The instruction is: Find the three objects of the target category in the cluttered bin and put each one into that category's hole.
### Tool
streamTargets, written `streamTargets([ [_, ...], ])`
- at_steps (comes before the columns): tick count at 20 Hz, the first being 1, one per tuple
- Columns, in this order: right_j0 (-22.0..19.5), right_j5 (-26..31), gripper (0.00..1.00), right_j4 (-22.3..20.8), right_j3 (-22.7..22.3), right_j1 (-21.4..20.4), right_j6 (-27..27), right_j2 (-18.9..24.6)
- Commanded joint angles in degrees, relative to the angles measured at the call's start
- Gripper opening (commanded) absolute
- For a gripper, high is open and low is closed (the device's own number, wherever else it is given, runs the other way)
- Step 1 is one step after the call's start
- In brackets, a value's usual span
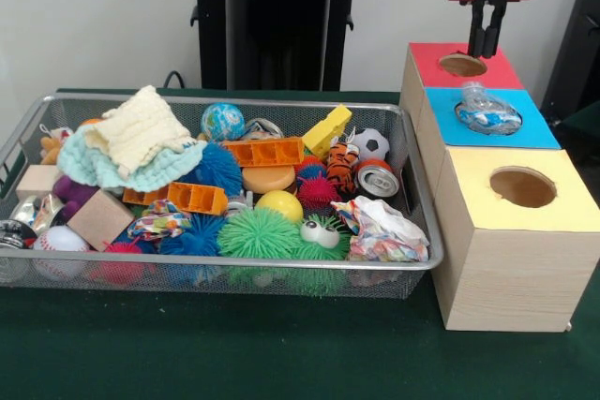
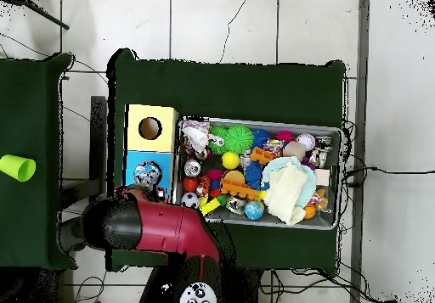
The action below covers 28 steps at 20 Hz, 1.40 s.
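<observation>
Gripper (image 1: 487,47) hangs over the red box (image 1: 464,66), fingers close together and holding nothing. A crushed bottle (image 1: 486,111) sits in the hole (image 1: 487,119) of the blue box, just nearer the camera than the fingers, neck pointing up. It is jammed, not dropped through, and covers the hole. In the overhead view the arm (image 2: 161,227) hides the gripper. The bin (image 1: 417,194) is alongside, well cluttered.
</observation>
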State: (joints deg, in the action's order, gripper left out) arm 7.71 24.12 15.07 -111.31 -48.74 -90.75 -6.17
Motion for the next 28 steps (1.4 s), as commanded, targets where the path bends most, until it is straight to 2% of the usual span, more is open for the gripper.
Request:
streamTargets([
  [1, -0.8, -4.8, 0.00, -0.2, 1.4, 3.1, -11.7, 1.2],
  [14, -1.1, -8.6, 0.00, 0.0, 1.3, 5.6, -11.6, 1.6],
  [28, 1.3, -7.9, 0.00, 1.5, 2.9, 6.5, -13.4, 0.6],
])
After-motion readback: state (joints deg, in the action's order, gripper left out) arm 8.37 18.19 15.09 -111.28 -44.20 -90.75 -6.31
